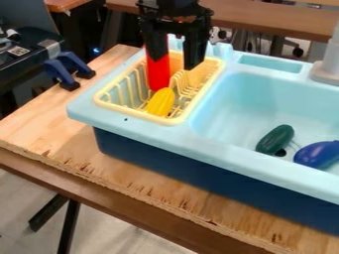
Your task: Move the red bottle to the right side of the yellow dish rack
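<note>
The black gripper [175, 62] hangs over the yellow dish rack [103, 103] at the back left of the light blue sink unit. Its two fingers stand apart, with a gap between them. The left finger is in front of an upright red object [158, 75] and covers part of it; whether they touch I cannot tell. The right finger is over the rack's back right part. A yellow ribbed object [161, 102] lies in the rack, just in front of the red one's lower end.
In the sink basin [232, 104] lie a dark green oval object [275, 139] and a purple-blue rounded one [318, 154]. A grey faucet base [325, 73] rises at the right rear. Blue clamps [61, 72] grip the wooden board's left edge.
</note>
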Available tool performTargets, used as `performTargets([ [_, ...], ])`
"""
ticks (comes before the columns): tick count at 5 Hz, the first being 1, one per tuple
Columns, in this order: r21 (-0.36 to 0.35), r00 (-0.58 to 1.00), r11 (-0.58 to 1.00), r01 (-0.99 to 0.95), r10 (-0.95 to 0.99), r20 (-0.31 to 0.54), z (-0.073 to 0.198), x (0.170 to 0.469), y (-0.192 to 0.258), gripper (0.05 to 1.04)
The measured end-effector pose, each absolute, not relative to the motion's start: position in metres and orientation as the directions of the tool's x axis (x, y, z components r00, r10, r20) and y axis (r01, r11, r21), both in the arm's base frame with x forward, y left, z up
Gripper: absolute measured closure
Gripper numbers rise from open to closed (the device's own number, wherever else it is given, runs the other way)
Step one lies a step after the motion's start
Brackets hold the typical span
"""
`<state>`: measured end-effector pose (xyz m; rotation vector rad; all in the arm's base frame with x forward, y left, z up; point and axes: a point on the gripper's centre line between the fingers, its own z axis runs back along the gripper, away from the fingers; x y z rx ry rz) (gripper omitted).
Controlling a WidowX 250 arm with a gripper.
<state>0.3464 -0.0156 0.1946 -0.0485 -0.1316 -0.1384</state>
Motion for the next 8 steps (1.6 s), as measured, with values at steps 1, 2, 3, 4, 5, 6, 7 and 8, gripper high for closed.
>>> performTargets([
  [1,-0.044,0.986,0.989,0.139,-0.134,0.096,0.182,0.346,-0.016,0.081],
  [2,-0.038,0.983,0.988,0.148,-0.143,0.114,0.186,0.349,-0.007,0.081],
  [3,-0.022,0.984,0.988,0.15,-0.147,0.104,0.193,0.348,-0.003,0.081],
  [4,-0.007,0.984,0.99,0.144,-0.142,0.109,0.201,0.349,-0.002,0.081],
  [5,0.005,0.987,0.995,0.104,-0.104,0.124,0.219,0.356,0.007,0.081],
  [6,0.008,0.988,0.999,0.049,-0.05,0.148,0.233,0.361,0.026,0.081],
  [7,0.008,0.99,1.0,0.025,-0.026,0.136,0.229,0.363,0.04,0.081],
  [8,0.025,0.991,1.0,0.015,-0.018,0.131,0.23,0.363,0.047,0.081],
])
